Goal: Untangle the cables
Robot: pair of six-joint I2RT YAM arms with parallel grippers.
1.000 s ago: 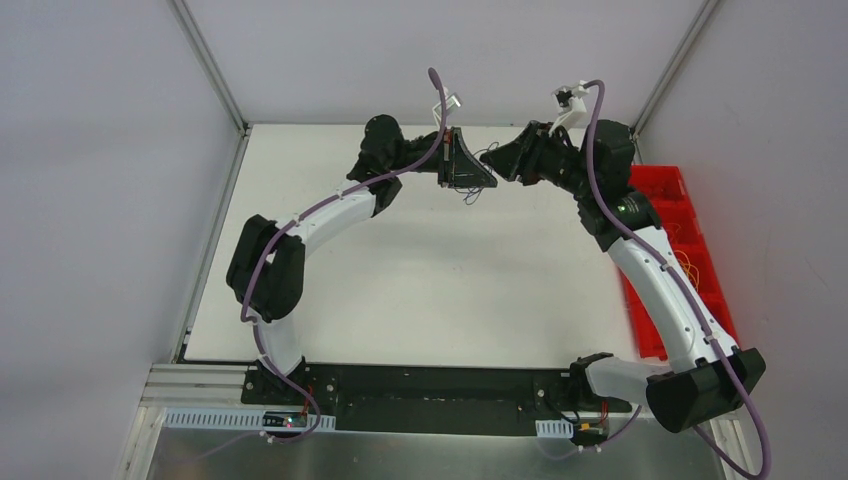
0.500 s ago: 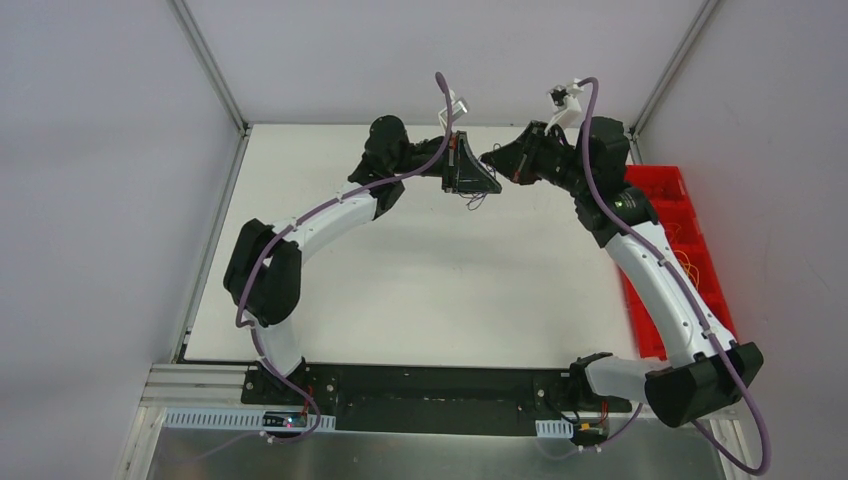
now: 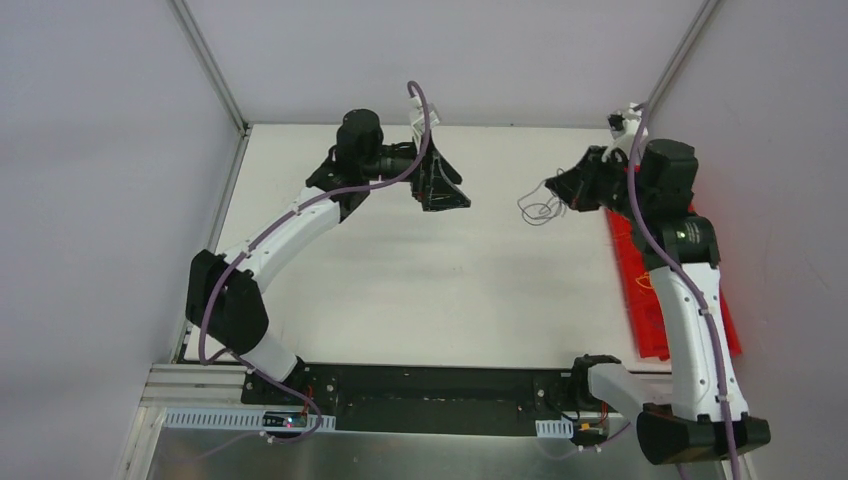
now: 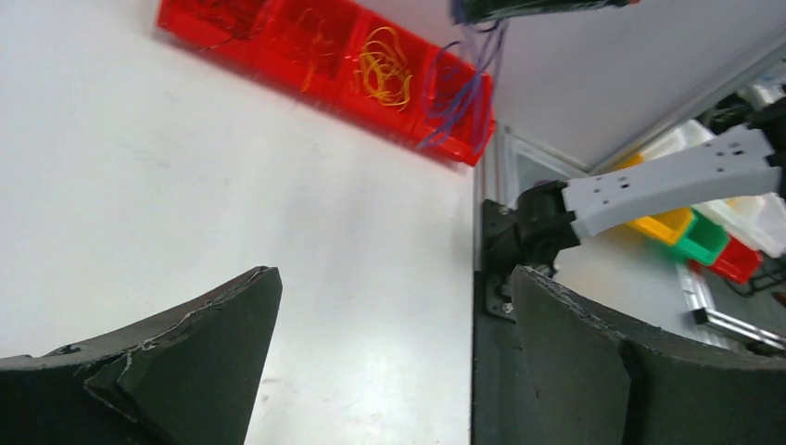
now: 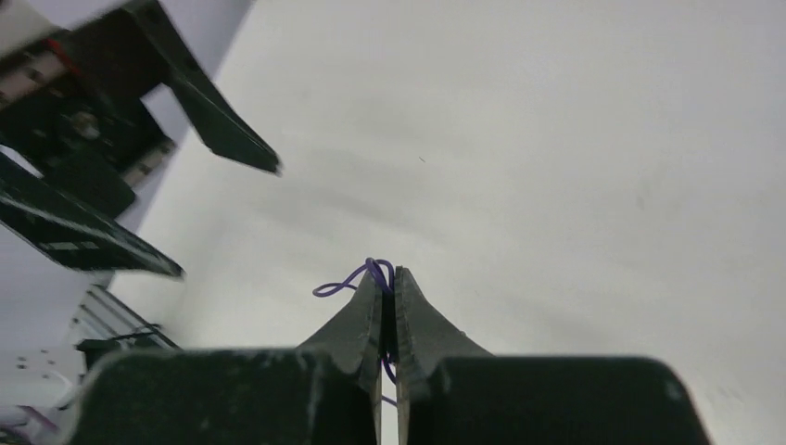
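While left pincer (image 4: 394,278) gapes — right pincer (image 5: 389,276) nips purple cable (image 5: 373,265).

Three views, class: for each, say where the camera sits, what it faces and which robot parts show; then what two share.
Top external: above and behind, looking down on the table, both arms, left gripper and right gripper.
Left wrist: faces across the table to the red bin; its own spread fingers show.
Right wrist: faces the table and left gripper; its own shut fingers pinch the purple cable.
Shared: both wrist views show that cable.
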